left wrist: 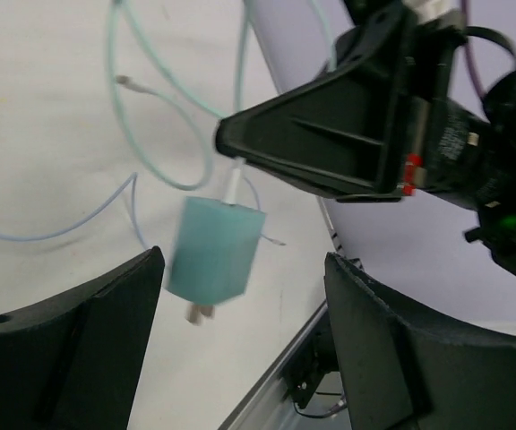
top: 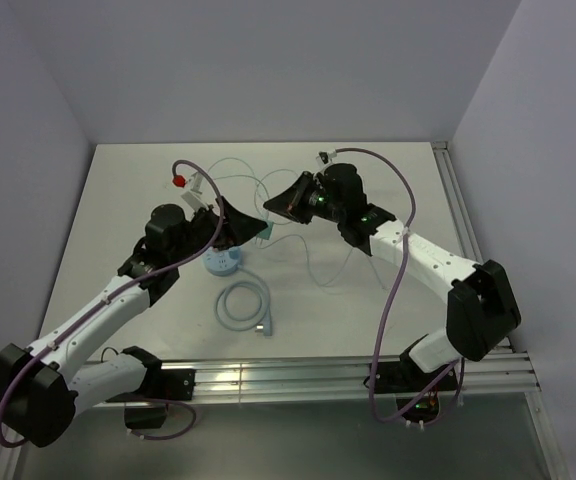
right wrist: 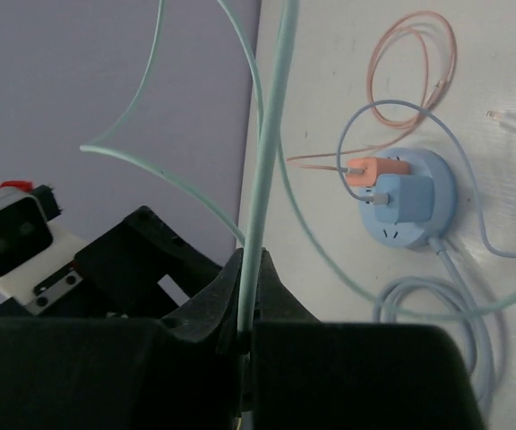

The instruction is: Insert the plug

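- the left fingers (left wrist: 79,327) stood wide apart and gripped nothing; the teal plug (left wrist: 215,249) hung in the gap between them and seemed to touch neither
- the right fingers (right wrist: 227,309) were pinched shut on the teal cable (right wrist: 264,179) just above the plug, so the plug dangled in mid air over the bench (top: 318,330), prongs at its lower end
- the plug hung near the round socket block (top: 223,262), off to one side and not over it
- the step in hand looked like a handover: the left fingers should close square on the flat sides of the plug body, not on the cable or prongs
- the plug looked blurred and a bit tilted, probably swinging, so it would be best to let it settle before closing
- the right fingers should let go only once the left hold is firm, or the plug drops
- after that the prongs need lining up with a free slot; the block already carried an orange plug (right wrist: 374,168) and a blue plug (right wrist: 403,193) side by side
- other things around: an orange cable (right wrist: 415,63) looped beyond the block, a blue cable (top: 246,303) coiled just beside it, thin teal loops across the bench
- any of these could snag the plug or drag on it
- the two sets of fingers were almost nose to nose, so a knock between the arms was the main risk
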